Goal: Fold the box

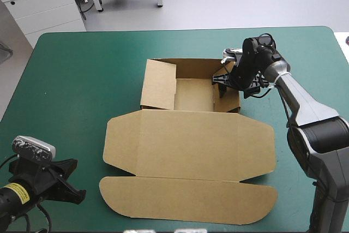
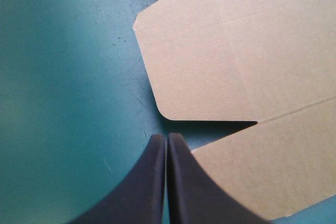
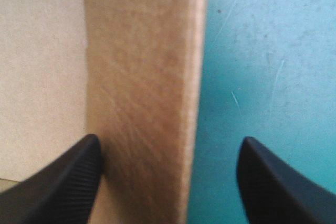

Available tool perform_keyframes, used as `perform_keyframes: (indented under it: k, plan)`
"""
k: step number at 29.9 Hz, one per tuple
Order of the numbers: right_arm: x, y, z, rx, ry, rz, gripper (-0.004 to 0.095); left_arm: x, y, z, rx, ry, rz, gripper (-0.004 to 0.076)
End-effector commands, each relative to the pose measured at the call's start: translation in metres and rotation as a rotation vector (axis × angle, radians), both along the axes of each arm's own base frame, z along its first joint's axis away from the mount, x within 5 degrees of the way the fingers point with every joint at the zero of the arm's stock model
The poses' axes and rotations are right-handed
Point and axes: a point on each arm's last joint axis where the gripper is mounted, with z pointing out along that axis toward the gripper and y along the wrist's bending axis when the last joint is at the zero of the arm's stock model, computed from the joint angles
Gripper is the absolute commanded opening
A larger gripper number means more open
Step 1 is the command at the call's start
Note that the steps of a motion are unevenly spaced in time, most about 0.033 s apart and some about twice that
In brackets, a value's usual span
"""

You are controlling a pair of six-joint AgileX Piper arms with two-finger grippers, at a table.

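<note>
at the right wall of the box point(image 1: 191, 140), your right gripper point(image 3: 169, 139) straddles it wide open, empty; pinch squarely before tucking. left gripper point(image 2: 166, 136) sits closed, empty, near-left.

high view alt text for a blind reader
A brown box lies half folded on a teal-green table, far walls raised into a tray, lid flat. The open right gripper straddles the tray's right wall; the shut left gripper sits apart.

The left arm point(image 1: 13, 197) sits low at the table's point(image 1: 82, 80) front-left corner, left gripper point(image 2: 166, 140) pinched together; the right arm point(image 1: 305, 110) reaches in along the right edge, right gripper point(image 1: 223, 83) spread wide, pointing down.
</note>
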Motion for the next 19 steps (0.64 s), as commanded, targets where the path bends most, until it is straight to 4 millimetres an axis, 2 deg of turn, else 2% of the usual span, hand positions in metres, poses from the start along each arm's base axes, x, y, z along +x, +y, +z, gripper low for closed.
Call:
perform_keyframes:
  k: [1,2,3,7,9,12,15,19]
  plan:
    - [-0.008,-0.005,0.031,0.016,-0.058,0.0,0.0225,0.002,-0.002,0.012,-0.044,-0.064,-0.005,-0.001]
    - [-0.008,-0.005,0.031,0.014,-0.06,0.009,0.0048,0.002,-0.002,0.012,-0.045,-0.066,-0.005,-0.001]
    - [-0.008,-0.004,0.032,0.015,-0.063,0.014,-0.0009,0.002,-0.002,0.012,-0.045,-0.065,-0.005,-0.001]
    - [-0.008,-0.006,0.036,0.009,-0.079,0.024,-0.0007,0.003,-0.002,0.012,-0.048,-0.074,-0.006,-0.001]
    - [-0.007,-0.009,0.048,0.005,-0.119,0.024,-0.0017,0.003,-0.002,0.012,-0.048,-0.074,-0.006,-0.001]
    - [-0.005,-0.021,0.077,0.012,-0.217,0.029,-0.0019,0.003,-0.002,0.012,-0.048,-0.074,-0.006,-0.001]
    - [-0.01,-0.051,0.113,-0.006,-0.334,0.03,-0.0019,0.003,-0.002,0.012,-0.001,-0.093,-0.035,-0.001]
    - [-0.025,-0.115,0.148,-0.092,-0.435,-0.093,-0.002,0.002,-0.001,0.011,0.019,-0.086,-0.047,-0.001]
